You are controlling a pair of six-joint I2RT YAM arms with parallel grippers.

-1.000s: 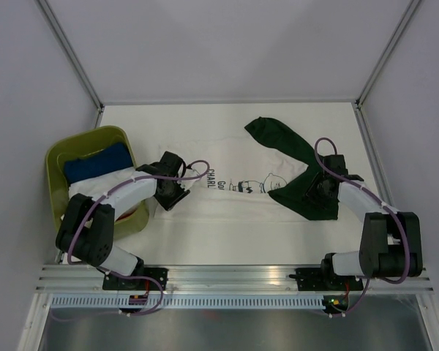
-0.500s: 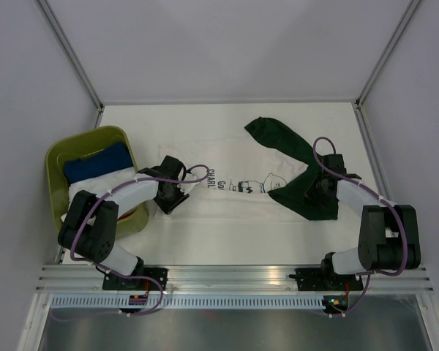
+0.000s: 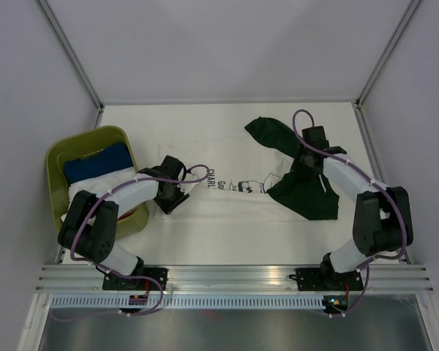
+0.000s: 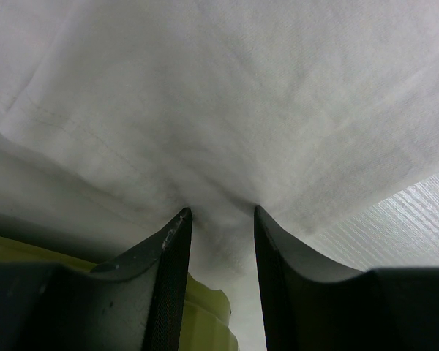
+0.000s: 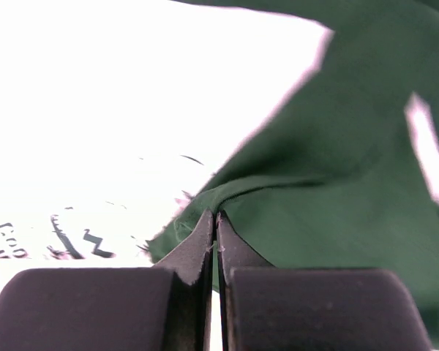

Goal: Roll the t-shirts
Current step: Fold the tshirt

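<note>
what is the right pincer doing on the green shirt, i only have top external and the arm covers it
observer: the right wrist view shows the right pincer closed, jaws nearly touching, with a fold of the dark green t-shirt pinched at its tips.
operator: and the left one, has it got any cloth
observer: the left wrist view shows the left pincer part open and empty, with the white t-shirt lying under its fingertips.
operator: how close is it to the bin
observer: a yellow-green piece of the bin shows right behind the fingers in that view, beside the white cloth.
</note>
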